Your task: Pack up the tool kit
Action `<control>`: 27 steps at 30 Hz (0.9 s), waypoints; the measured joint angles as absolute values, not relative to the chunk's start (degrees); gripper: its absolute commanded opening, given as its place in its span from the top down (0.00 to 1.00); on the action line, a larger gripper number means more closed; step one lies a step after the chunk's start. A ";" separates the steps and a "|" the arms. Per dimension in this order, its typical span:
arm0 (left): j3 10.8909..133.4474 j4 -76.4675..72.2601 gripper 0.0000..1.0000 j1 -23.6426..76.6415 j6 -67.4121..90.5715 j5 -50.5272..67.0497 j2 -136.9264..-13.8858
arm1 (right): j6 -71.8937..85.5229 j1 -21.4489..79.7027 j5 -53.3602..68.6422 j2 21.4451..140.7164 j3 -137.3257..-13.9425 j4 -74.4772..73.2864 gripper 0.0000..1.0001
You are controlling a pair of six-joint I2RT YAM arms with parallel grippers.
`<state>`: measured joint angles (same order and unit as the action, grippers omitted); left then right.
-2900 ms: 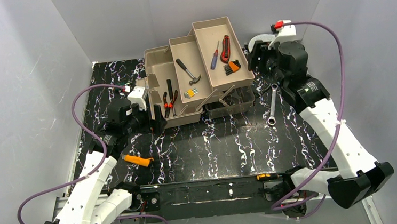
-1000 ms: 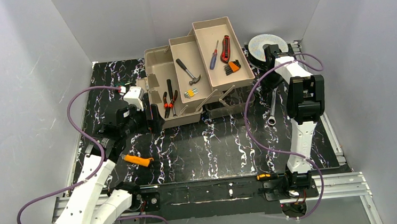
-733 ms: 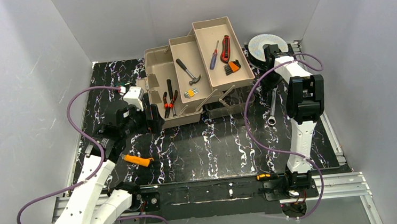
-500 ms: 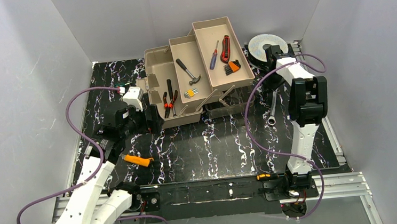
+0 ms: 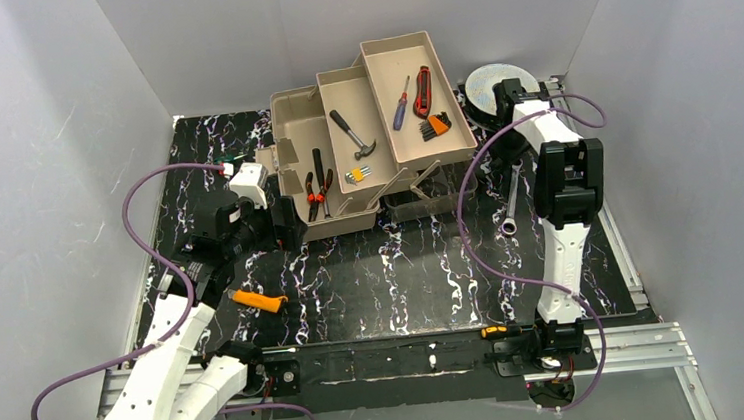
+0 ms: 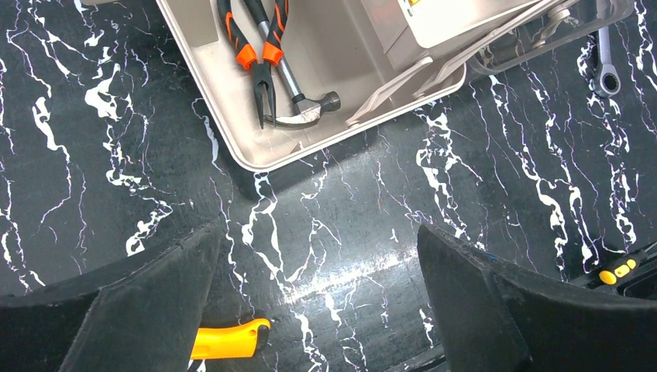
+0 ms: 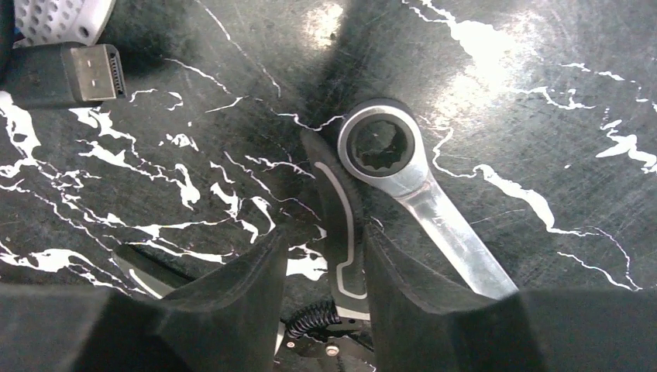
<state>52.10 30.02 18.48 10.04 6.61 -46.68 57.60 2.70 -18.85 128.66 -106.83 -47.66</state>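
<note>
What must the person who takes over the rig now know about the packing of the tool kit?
Left gripper: wide open, empty, above the table beside the toolbox.
Right gripper: open, empty, low over the table beside the ring end of the wrench.
Done: hammer, screwdriver, knife and hex keys lie in the trays, pliers in the base.
To do: wrench and orange-handled tool lie on the table; trays folded out, box not closed.

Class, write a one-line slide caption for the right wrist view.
Right gripper, jaws apart, poised beside the ring end of the wrench on the black marbled table.
</note>
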 measured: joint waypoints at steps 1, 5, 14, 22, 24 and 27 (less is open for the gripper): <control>52.10 30.02 0.00 18.48 10.04 6.59 -46.65 | 57.65 2.70 -19.14 128.62 -106.52 -47.70 0.58; 52.10 30.02 0.01 18.48 10.04 6.57 -46.65 | 57.67 2.70 -19.49 128.64 -105.47 -48.40 0.68; 52.10 30.04 0.00 18.48 10.04 6.42 -46.59 | 56.53 2.70 -19.64 128.64 -105.25 -48.49 0.80; 52.10 30.09 0.00 18.37 10.00 5.54 -45.87 | 54.83 1.93 -16.69 123.37 -96.51 -43.33 0.80; 52.10 30.09 0.01 18.28 10.00 5.37 -45.78 | 54.22 1.65 -16.32 120.73 -92.47 -42.50 0.80; 52.10 30.09 0.00 18.11 10.00 5.37 -45.74 | 53.01 1.15 -15.16 117.60 -88.05 -42.00 0.75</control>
